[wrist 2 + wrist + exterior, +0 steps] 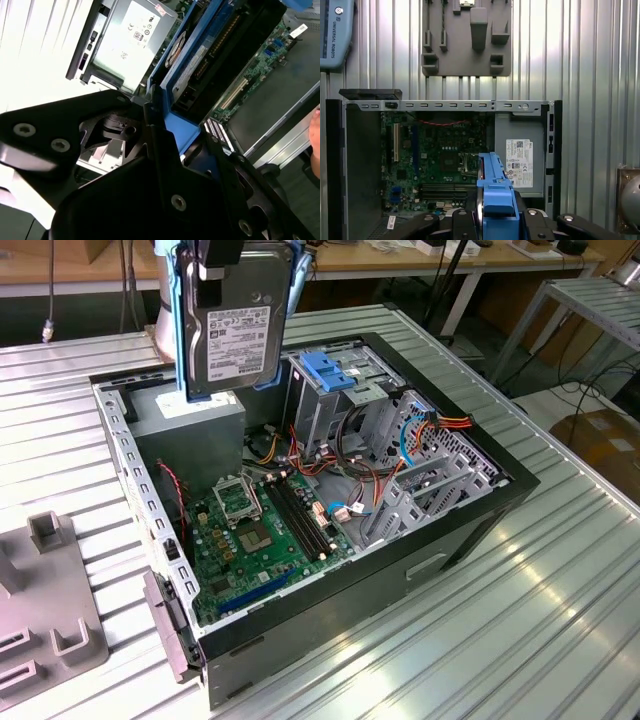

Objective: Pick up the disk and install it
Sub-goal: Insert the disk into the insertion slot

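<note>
Half the job looked done to me: the flat, rectangular grey-metal disk [235, 330], pale-labelled and framed by a bright blue plastic carrier rail, was off the table and in the air above the open black metal computer case [330, 590], touching nothing inside it. By my reckoning the installing was all that remained. The disk was not in the tall grey metal drive cage [345, 410], which stood inside the case under its own blue plastic bracket. It hung well apart from that cage, over the corner of the case where the boxy grey power supply [190, 425] sat beside the green motherboard [255, 530]. The black metal gripper [215, 275] was clamped on the disk from above, a finger against each broad face. In the second wrist view the blue rail sat pinched between the two sides of the gripper [180, 131]. The disk stood upright on its edge, label side turned outward from the case. The arm came down from over the power-supply end of the case with its wrist pointing straight down. The first wrist view looked into the case past the disk [495, 192], which showed edge-on over the seam between motherboard and power supply. Outside the case, a grey moulded fixture plate [60, 590] lay near its open side on the ribbed silver metal table [520, 620].
</note>
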Controlling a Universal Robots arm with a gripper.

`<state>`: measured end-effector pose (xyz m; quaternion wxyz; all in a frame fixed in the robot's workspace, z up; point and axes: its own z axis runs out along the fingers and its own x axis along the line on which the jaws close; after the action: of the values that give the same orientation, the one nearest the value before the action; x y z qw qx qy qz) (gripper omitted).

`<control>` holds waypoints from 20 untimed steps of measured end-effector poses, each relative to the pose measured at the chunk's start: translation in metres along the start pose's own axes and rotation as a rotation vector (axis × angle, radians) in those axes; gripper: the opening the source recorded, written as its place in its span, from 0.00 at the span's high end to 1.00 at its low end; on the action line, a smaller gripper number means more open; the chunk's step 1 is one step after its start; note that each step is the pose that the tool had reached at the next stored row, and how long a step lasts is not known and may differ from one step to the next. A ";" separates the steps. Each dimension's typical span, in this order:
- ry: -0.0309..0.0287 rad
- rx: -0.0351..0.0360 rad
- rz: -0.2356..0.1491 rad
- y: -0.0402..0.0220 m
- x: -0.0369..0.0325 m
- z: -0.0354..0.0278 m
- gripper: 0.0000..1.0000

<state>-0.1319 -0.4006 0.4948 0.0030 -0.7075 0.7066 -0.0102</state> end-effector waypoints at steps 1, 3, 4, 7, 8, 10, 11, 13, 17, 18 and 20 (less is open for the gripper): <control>0.0001 0.0001 0.000 0.0000 0.0017 0.0001 0.63; 0.0007 0.0000 0.000 -0.0002 0.0045 0.0001 0.63; 0.0009 0.0000 0.000 -0.0005 0.0063 0.0001 0.63; 0.0008 0.0001 0.000 -0.0053 0.0088 0.0003 0.63; 0.0010 0.0000 0.000 -0.0083 0.0092 0.0003 0.63; 0.0008 0.0000 0.000 -0.0165 0.0100 0.0005 0.63; 0.0009 -0.0005 0.000 -0.0234 0.0105 0.0006 0.63; 0.0008 -0.0013 0.000 -0.0335 0.0110 0.0008 0.63; 0.0009 -0.0027 0.000 -0.0536 0.0117 0.0012 0.63; 0.0009 -0.0029 0.000 -0.0581 0.0119 0.0013 0.63; 0.0008 -0.0032 0.000 -0.0655 0.0121 0.0014 0.63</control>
<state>-0.0664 -0.4127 0.4947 0.0016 -0.7075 0.7066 -0.0093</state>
